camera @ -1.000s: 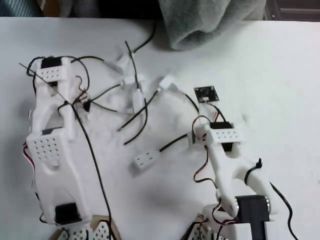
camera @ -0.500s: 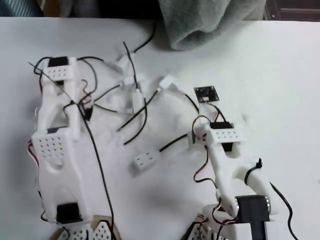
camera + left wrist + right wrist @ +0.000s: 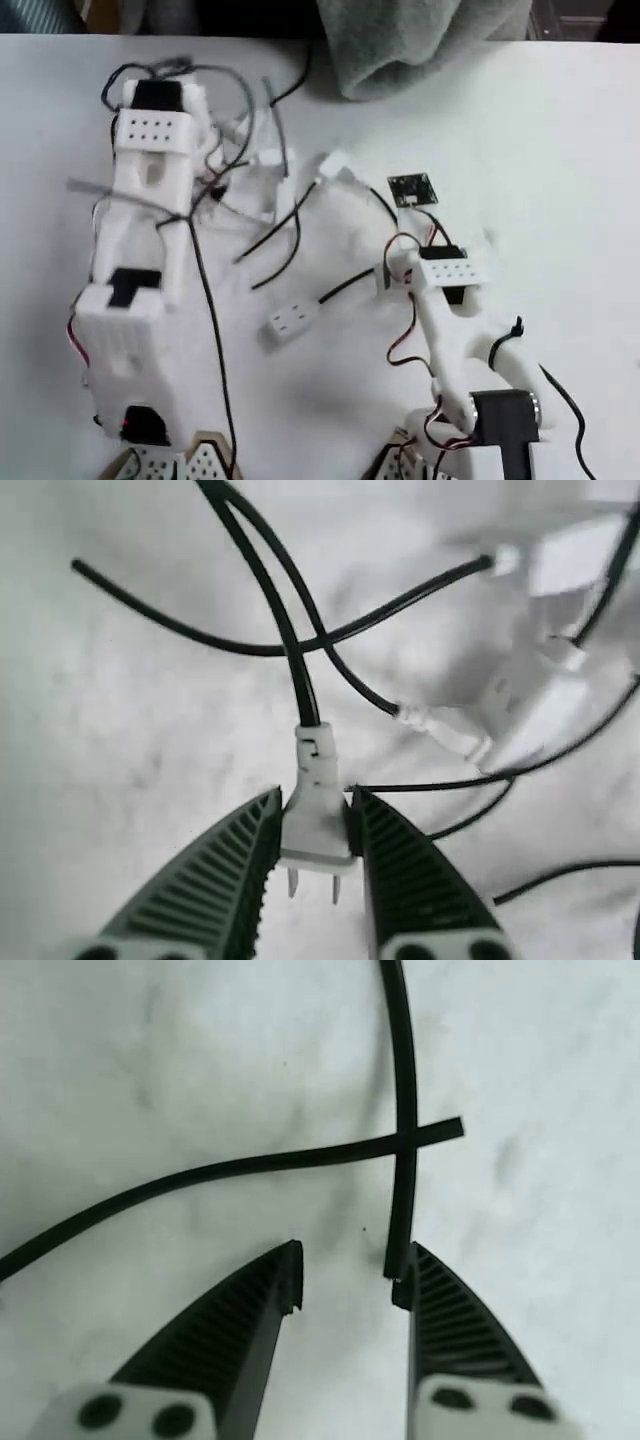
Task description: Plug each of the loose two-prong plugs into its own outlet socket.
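**benchrat:** Starting from the left. Any grip on that side?

**wirenut:** Yep. Found the left arm [image 3: 140, 230] stretched toward the far-left part of the white table [image 3: 560, 150]. Going by its wrist cam, got the left gripper [image 3: 315, 800] squeezed in snug on a white two-prong plug [image 3: 316, 830], with one finger pressed on each side of the body. Pointing its prongs back toward the camera and trailing a black cord [image 3: 290, 650] away over the tabletop, across another lead.

**benchrat:** And across the middle?

**wirenut:** Bit of a spaghetti mess tbh. Can make out some loose white connectors [image 3: 272, 185] tangled in black leads just right of that arm. Nearer the front edge, between the two arms, spotted the outlet socket [image 3: 293, 321] lying flat with its own cord heading right. Well apart from the held plug, so not plugged in yet. Also seeing a small dark circuit board [image 3: 412, 187] just beyond the right arm [image 3: 447, 275], plus a grey cloth [image 3: 420, 40] bunched at the far edge.

**benchrat:** Holding anything on the right?

**wirenut:** Nope. Seeing the right gripper [image 3: 348, 1270] spread fairly wide over bare table, gripping nothing. Does have a black lead [image 3: 403, 1110] ending right beside one fingertip, crossed by a second lead [image 3: 250, 1165]. Can't tell whether touching or not.
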